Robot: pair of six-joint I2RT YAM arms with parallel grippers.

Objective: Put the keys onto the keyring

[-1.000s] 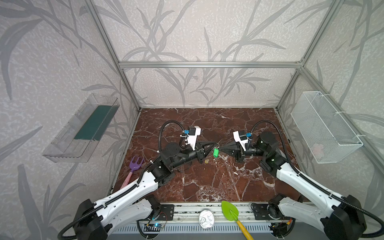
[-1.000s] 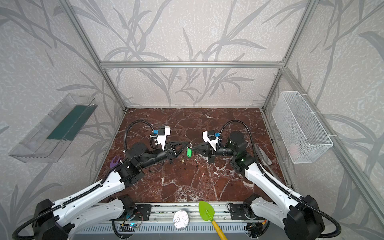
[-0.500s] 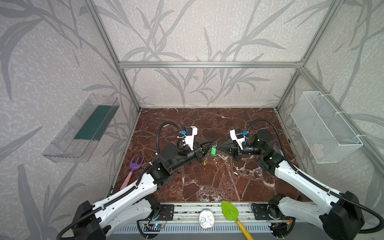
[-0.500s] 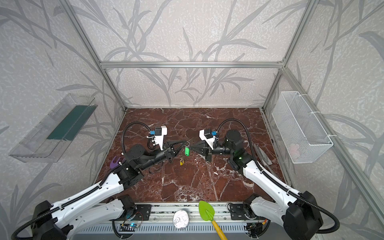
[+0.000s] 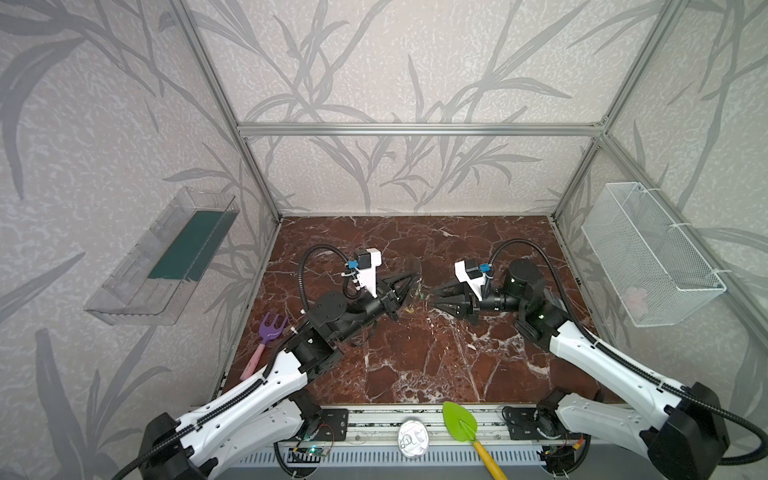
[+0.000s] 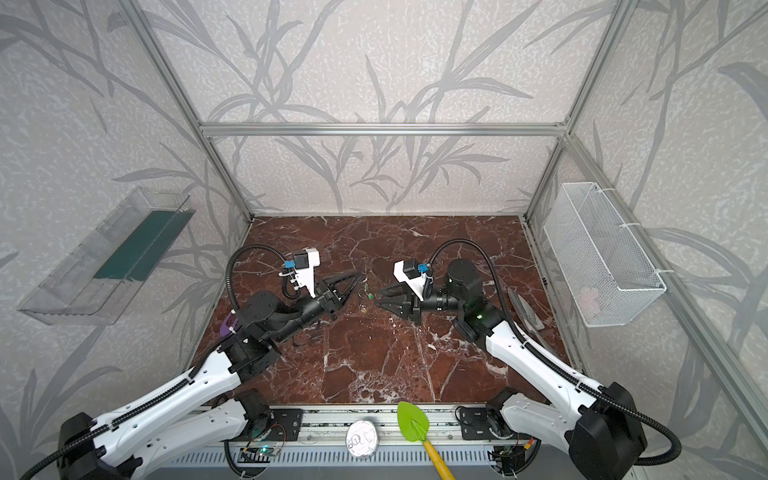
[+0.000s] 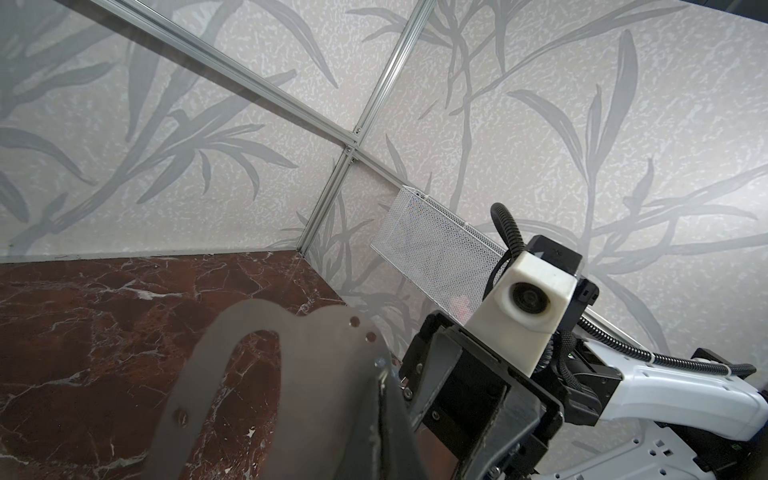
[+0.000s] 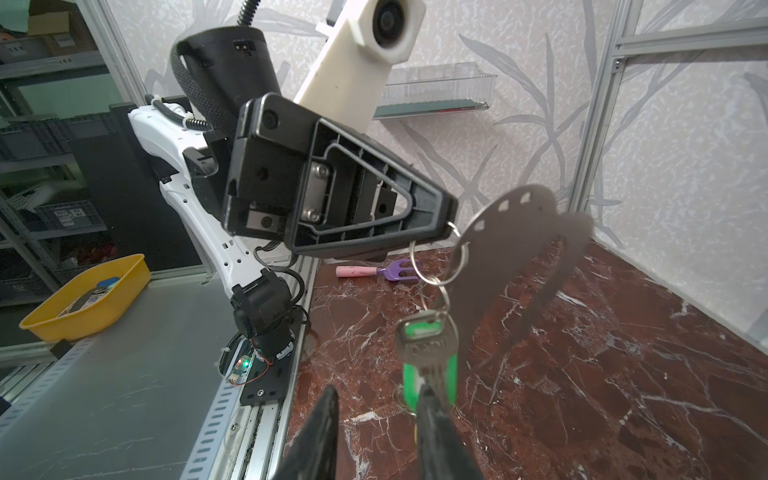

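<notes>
**Mid-table:** We found the left gripper clamped on the holed edge of the keyring, holding it clear of the marble tabletop. The green-tagged key hung from wire rings that appeared threaded through that edge. It pointed blade down, its long axis near plumb. The keyring stood on edge, its long axis roughly twelve-to-six in a top view. At three o'clock the right gripper had its jaws apart, gripping nothing. The yellow-tagged key lay on the marble at about seven o'clock of the green one. We judged a straight retreat toward three o'clock best, with the keyring held steady, lest a finger snag the dangling key.
</notes>
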